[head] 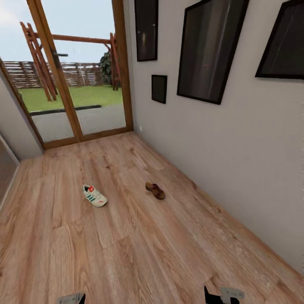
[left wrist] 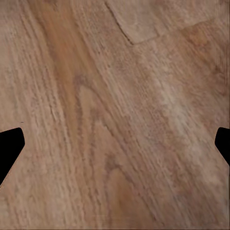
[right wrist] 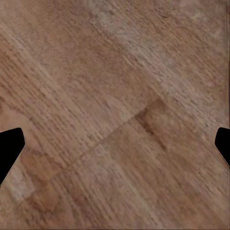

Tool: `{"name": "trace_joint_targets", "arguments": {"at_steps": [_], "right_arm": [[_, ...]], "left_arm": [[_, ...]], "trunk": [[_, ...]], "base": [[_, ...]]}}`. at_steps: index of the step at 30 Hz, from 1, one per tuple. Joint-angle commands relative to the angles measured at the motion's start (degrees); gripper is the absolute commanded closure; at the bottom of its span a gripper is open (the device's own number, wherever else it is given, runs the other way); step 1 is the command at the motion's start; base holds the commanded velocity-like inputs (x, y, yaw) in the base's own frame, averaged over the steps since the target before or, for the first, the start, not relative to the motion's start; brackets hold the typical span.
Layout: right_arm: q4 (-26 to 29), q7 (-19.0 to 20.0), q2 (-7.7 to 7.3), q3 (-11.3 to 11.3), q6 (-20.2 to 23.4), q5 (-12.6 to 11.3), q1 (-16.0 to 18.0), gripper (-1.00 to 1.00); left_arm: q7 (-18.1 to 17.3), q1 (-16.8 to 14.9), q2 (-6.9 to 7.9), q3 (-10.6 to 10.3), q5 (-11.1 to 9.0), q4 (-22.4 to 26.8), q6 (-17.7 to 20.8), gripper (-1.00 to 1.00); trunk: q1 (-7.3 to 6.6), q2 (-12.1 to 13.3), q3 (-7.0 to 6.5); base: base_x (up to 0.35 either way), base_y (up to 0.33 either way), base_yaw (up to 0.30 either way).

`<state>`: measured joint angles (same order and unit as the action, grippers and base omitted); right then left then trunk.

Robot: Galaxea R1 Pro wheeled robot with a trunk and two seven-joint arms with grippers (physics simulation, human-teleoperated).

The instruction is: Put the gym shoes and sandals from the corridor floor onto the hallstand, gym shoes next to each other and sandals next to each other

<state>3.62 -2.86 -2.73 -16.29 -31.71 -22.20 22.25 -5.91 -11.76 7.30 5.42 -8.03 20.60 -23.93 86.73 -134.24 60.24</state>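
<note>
One white gym shoe (head: 95, 195) with green stripes and a red tongue label lies on the wood-plank corridor floor (head: 126, 245), left of centre. One brown sandal (head: 155, 190) lies on the floor to its right, closer to the wall. The hallstand is out of view. Parts of my two arms peek in at the bottom edge of the head view, far short of both shoes. My left gripper (left wrist: 115, 143) is open over bare planks, its dark fingertips (left wrist: 9, 148) wide apart. Likewise my right gripper (right wrist: 115, 143) is open above bare floor, with nothing between its fingertips (right wrist: 9, 148).
An off-white wall (head: 236, 160) with black-framed pictures (head: 209, 48) runs along the right. Wood-framed glass doors (head: 80, 71) close the far end, with a garden beyond. Another wall edge (head: 8, 139) stands at the left.
</note>
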Motion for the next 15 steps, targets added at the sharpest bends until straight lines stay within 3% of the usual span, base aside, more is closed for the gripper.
{"name": "trace_joint_targets", "arguments": {"at_steps": [1,15], "right_arm": [[0.0,-0.3,0.0,-0.5,-0.1,-0.2,0.0,-1.0],[0.0,-0.3,0.07,-0.5,-0.1,-0.2,0.0,-1.0]], "left_arm": [[-0.6,0.0,-0.01,0.2,-0.6,0.0,-0.1,-1.0],[-0.6,0.0,-0.01,0.2,-0.6,0.0,-0.1,-1.0]], "trunk": [[0.02,0.0,0.05],[0.02,0.0,0.05]], "base": [[0.332,0.107,-0.295],[0.3,0.179,-0.295]]}}
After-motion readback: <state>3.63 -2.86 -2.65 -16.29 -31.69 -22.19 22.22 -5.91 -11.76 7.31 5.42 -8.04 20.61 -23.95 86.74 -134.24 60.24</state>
